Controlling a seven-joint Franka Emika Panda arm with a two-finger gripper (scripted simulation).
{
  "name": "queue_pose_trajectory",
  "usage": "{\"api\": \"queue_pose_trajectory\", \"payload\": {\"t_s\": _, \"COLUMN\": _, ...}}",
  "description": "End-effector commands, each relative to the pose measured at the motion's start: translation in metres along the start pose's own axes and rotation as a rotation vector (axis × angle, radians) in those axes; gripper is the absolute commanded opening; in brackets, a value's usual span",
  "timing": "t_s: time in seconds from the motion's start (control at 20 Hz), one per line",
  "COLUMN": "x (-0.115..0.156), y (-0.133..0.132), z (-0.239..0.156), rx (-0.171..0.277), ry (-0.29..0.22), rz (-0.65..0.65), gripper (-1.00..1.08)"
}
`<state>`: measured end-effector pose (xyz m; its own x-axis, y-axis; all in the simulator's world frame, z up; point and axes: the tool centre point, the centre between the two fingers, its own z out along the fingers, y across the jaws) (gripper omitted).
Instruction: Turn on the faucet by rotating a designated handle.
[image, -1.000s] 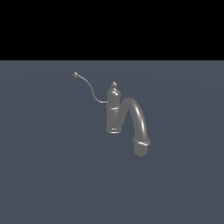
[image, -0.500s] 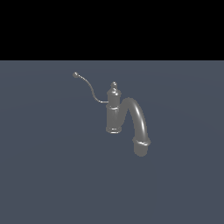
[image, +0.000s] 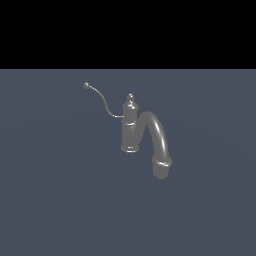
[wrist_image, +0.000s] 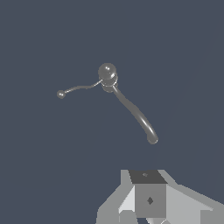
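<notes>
The pincer (wrist_image: 151, 216) hangs high over the grey floor (image: 55, 200), only its pale body showing, so I cannot tell whether its fingers are spread or pressed together. Well below it stands the faucet (image: 131, 125), untouched. Its thin handle (wrist_image: 78, 89) curves off the post opposite the thick spout (wrist_image: 135, 114), well apart from the pincer.

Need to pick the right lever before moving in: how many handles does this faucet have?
1. The handle is a thin curved lever running from the faucet post toward the exterior view's left, knob at its tip. None other shows.
</notes>
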<state>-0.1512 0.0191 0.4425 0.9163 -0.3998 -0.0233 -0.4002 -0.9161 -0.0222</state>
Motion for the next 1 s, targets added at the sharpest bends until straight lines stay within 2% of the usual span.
{"api": "queue_pose_trajectory", "payload": {"t_s": 0.0, "x": 0.011, "y": -0.010, "z": 0.008, "rx": 0.006, "ry": -0.003, "rz": 0.058, "gripper": -1.00}}
{"api": "queue_pose_trajectory", "payload": {"t_s": 0.95, "x": 0.083, "y": -0.085, "z": 0.086, "rx": 0.013, "ry": -0.013, "rz": 0.496, "gripper": -1.00}}
